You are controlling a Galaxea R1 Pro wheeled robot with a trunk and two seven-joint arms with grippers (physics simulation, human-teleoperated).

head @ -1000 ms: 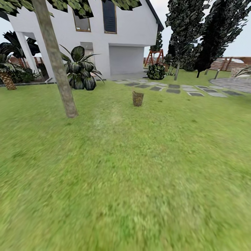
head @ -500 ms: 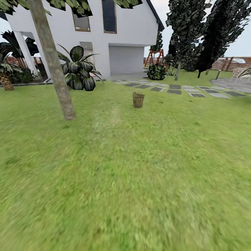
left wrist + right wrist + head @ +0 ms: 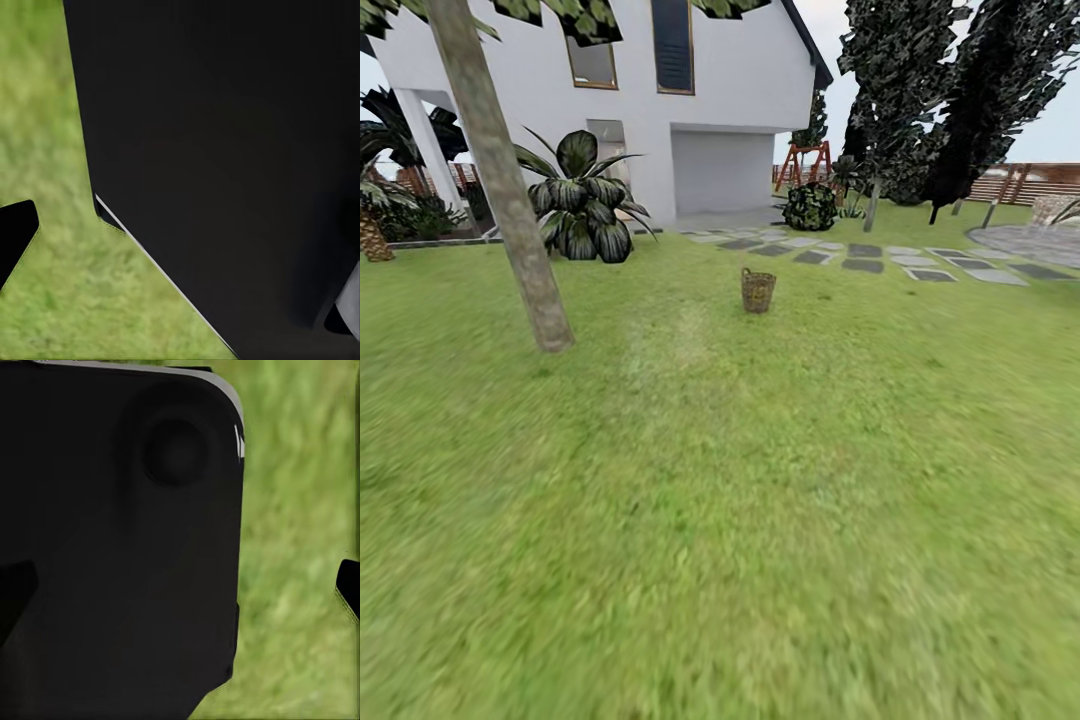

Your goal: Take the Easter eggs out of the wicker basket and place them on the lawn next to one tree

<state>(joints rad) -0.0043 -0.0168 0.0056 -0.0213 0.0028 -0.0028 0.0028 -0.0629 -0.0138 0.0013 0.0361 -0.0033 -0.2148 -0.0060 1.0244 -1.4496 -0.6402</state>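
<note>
Wicker basket (image 3: 757, 290) sits on lawn (image 3: 760, 520) at 12 o'clock, tree (image 3: 510, 220) at 10; gripper openings cannot be told, likely stowed for driving.

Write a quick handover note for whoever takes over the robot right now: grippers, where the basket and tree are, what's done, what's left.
Grippers: the wrist views are mostly blocked by dark robot body over grass, so I cannot tell whether either is open or shut.
Wicker basket: stands upright on the lawn, well ahead of the robot, just short of the stepping stones.
Tree: leaning pale trunk, left of the basket, apart from it.
Eggs: too far to make out inside the basket; none visible on the grass.
Done: nothing placed by the tree.
Left: reach the basket, take out all three eggs, set them beside that trunk.
</note>
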